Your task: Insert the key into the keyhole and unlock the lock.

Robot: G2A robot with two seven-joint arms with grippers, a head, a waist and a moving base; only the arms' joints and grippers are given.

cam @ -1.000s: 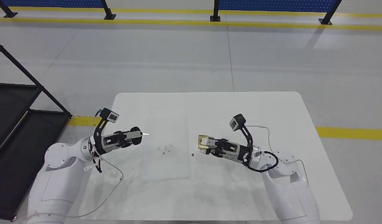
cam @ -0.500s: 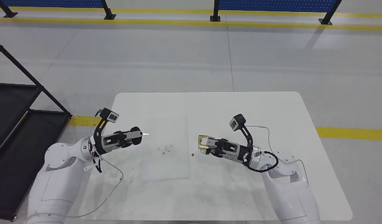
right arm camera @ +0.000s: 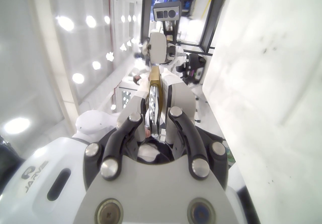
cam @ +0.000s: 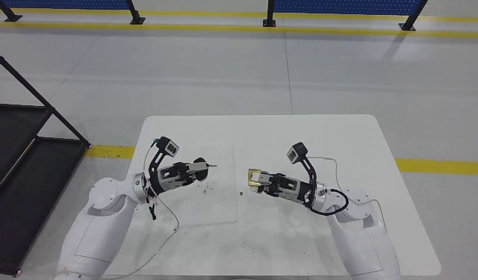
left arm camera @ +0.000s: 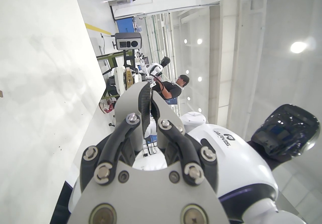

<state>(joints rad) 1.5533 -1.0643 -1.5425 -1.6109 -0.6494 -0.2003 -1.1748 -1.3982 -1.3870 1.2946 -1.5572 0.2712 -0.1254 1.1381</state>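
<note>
Left pincer (cam: 201, 166) clamps thin silver metal key (cam: 211, 165), tip pointing right twd small brass padlock (cam: 255, 178) gripped in right pincer (cam: 261, 180), both above white counter (cam: 336, 138). Clear gap btwn them. Padlock sits slightly nearer robot than key's axis, so prob. needs aligning 1st.

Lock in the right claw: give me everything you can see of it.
The lock is a small padlock with a brass-coloured body and a silvery metal part nearer the wrist. It sits edge-on in the right claw, which is shut on it, held clear of the white table. Its brass end points toward the key in the left claw; a gap lies between them. Nothing else touches it.
</note>
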